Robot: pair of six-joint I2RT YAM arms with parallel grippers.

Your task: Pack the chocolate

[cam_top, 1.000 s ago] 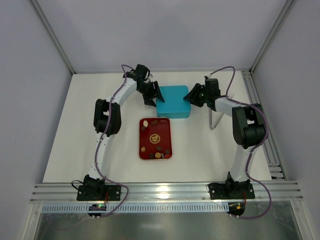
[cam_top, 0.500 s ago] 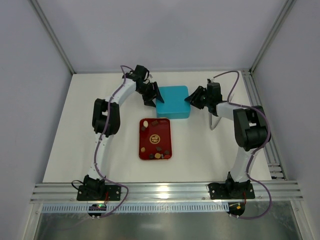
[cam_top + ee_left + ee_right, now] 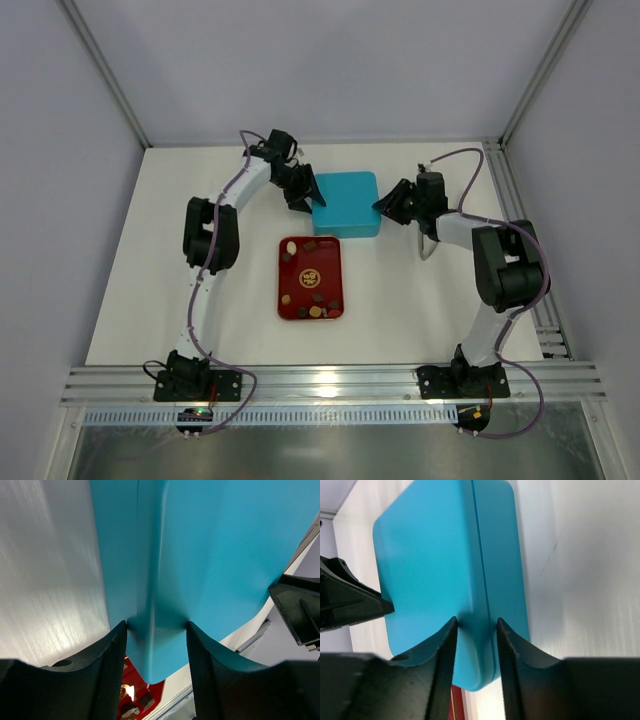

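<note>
Several small chocolate pieces [image 3: 318, 311], dark brown, light brown and cream, lie spread on a red tray [image 3: 283, 290] at the table's middle. Behind the tray sits a closed turquoise box [image 3: 345, 203]. My left gripper [image 3: 305, 195] is clamped on the box's left edge, and my right gripper [image 3: 385, 207] on its right edge. In the left wrist view the fingers [image 3: 112, 670] straddle the box [image 3: 210, 555] near its corner, with the tray [image 3: 131, 677] and a chocolate [image 3: 145, 700] below. In the right wrist view the gripper [image 3: 475, 630] pinches the box [image 3: 435, 560] across its lid seam.
A thin grey metal bracket [image 3: 428, 240] lies on the table by the right arm. A metal rail [image 3: 520, 230] runs along the table's right edge. White walls close in the back and sides.
My right gripper has slid a little nearer along the box's right edge. The left gripper, box and tray stay where they were.
</note>
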